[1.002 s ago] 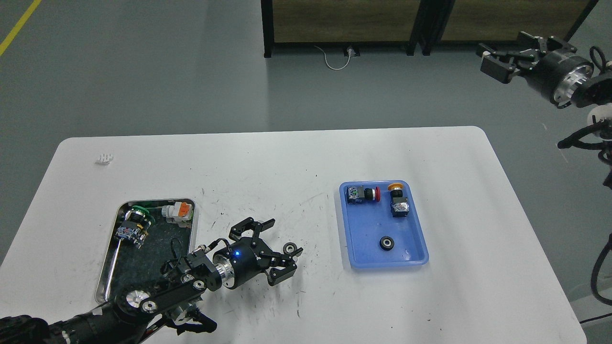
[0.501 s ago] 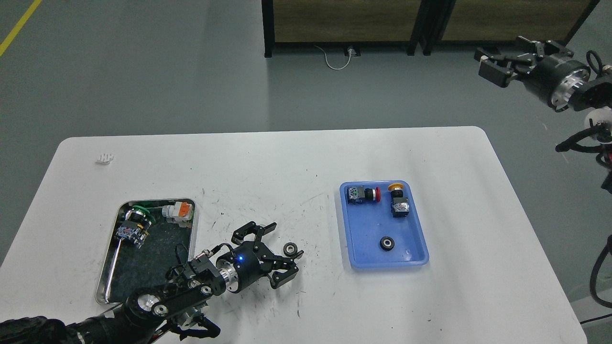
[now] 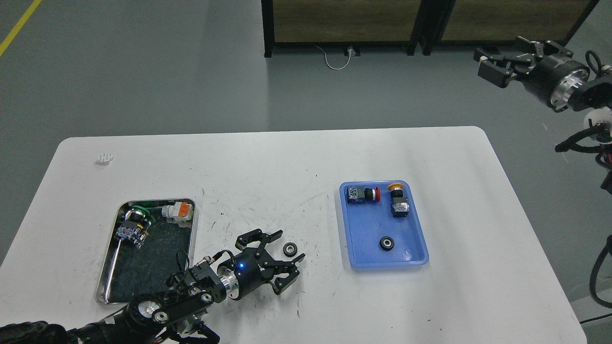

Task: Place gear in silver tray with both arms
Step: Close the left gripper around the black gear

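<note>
A small black gear (image 3: 289,249) lies on the white table between the two trays. My left gripper (image 3: 287,255) is open, its fingers spread around the gear's near side, low over the table. The silver tray (image 3: 193,229) sits to the left of the gripper and holds a green push-button part (image 3: 135,223) and an orange-and-white part (image 3: 178,210). A second black gear (image 3: 387,243) lies in the blue tray (image 3: 420,248). My right gripper (image 3: 497,64) is open and empty, raised high at the far right, off the table.
The blue tray also holds a red-button part (image 3: 363,194) and a yellow-button part (image 3: 398,203). A small white piece (image 3: 104,158) lies at the table's far left. A dark cabinet (image 3: 344,24) stands on the floor behind the table.
My left gripper has shifted slightly down and right, its fingers closing toward the gear, which stays in place on the table. My right gripper has moved slightly down.
</note>
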Robot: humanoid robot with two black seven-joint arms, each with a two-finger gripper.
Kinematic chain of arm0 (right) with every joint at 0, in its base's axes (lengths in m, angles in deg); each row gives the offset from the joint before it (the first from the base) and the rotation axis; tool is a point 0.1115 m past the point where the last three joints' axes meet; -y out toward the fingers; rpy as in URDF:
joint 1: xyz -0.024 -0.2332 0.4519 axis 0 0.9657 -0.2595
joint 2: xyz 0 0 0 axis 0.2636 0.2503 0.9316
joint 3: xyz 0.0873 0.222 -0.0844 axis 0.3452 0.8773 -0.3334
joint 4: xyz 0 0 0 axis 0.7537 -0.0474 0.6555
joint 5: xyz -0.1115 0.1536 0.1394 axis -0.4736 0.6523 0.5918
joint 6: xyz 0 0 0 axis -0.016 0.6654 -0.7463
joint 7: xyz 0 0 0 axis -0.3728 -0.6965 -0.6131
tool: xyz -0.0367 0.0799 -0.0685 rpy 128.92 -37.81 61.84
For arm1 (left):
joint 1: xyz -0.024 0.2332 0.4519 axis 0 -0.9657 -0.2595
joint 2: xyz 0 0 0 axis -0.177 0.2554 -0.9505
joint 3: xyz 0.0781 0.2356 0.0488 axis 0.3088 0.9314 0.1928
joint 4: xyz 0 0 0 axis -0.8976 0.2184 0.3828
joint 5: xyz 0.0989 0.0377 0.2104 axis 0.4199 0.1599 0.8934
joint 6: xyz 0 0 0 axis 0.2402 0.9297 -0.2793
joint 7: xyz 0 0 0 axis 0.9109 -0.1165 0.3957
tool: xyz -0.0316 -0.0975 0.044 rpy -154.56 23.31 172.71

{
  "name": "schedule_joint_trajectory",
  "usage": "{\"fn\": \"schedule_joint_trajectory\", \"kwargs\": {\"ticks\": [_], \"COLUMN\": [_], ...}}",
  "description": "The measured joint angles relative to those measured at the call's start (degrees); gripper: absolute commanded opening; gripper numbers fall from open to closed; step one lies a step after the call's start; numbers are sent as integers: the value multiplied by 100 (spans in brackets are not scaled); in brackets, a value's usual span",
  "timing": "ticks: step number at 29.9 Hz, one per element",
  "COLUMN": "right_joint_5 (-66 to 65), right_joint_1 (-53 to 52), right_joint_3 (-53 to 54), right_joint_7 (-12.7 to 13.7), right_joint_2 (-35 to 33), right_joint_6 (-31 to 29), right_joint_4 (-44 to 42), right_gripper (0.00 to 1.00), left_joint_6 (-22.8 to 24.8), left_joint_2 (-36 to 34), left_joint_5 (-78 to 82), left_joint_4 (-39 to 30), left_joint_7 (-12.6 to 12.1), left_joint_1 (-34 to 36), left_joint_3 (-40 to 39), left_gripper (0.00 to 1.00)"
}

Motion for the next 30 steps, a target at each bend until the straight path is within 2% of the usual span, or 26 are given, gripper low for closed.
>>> {"fn": "schedule_joint_trajectory", "kwargs": {"ticks": [21,25,30], "right_joint_5": [0,0,0], "right_joint_1": [17,16,11], "right_joint_3": [0,0,0], "right_joint_7": [0,0,0], "right_joint_2": [31,28,18], "right_joint_6": [-6,-6,-6], "right_joint_4": [-35,-35,-35], "right_gripper": [99,99,99], "left_joint_6": [-88,-115,-132], "left_joint_2": [2,2,2], "left_joint_5": [2,2,-5], "left_joint_4": [36,35,19], "left_joint_7": [-10,-9,-14], "left_joint_1": [7,7,28], "left_joint_3": [156,159,160], "left_gripper": [59,54,43]}}
